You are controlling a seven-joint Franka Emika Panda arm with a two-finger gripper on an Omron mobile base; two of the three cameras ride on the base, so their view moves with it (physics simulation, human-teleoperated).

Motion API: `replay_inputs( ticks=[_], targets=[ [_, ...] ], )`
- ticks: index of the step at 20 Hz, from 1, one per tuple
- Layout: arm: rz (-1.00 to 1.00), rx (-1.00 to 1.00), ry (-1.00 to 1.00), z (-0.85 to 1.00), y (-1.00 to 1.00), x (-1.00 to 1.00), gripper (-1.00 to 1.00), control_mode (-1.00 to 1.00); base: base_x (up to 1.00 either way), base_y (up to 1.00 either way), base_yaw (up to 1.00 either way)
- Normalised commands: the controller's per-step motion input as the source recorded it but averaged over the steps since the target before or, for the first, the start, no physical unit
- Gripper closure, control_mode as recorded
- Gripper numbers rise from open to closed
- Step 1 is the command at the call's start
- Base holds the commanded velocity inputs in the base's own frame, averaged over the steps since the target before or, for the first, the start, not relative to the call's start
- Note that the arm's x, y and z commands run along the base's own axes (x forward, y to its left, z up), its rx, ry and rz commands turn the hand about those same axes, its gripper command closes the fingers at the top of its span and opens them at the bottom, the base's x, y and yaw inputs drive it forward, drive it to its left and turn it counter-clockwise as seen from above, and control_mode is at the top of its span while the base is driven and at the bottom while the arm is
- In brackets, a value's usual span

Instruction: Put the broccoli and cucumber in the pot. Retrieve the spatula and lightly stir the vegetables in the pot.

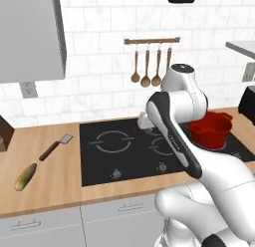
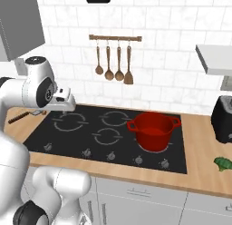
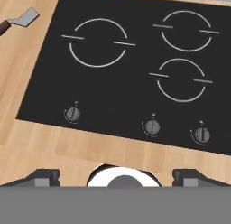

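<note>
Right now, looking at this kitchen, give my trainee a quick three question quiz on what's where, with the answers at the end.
1. True or false: the cucumber already lies inside the pot.
2. Which tool lies on the wooden counter to the left of the stovetop? A) a whisk B) the spatula C) a ladle
3. Fill in: the broccoli lies on the counter to the ___ of the stovetop, seen from the right base view.

Key
1. False: the cucumber lies on the counter, near the spatula.
2. B.
3. Right, in front of the dark toaster.
</note>
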Motion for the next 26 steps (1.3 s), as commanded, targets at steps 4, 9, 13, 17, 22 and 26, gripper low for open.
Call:
replay_inputs(
  ticks=[4,9,13,17,22,26],
  targets=[
    [0.0,0.0,0.0,0.0,0.0,0.0,-1.0,1.0,-0.09,1.0,-0.01],
    [0.0,0.0,0.0,0.0,0.0,0.0,-1.0,1.0,0.0,1.0,-0.06],
    [0.0,0.0,0.0,0.0,0.0,0.0,-1.0,1.0,0.04,0.91,-0.13],
    [-0.01,-0.05,0.09,-0.26,0.04,0.0,-1.0,-1.0,0.01,0.1,-0.02],
    [-0.01,-0.04,0.25,-0.63,0.06,0.12,-1.0,-1.0,0.0,0.0,0.0],
    [-0.06,0.0,0.21,-1.0,0.2,0.4,-1.0,-1.0,0.0,0.0,0.0]
  ],
)
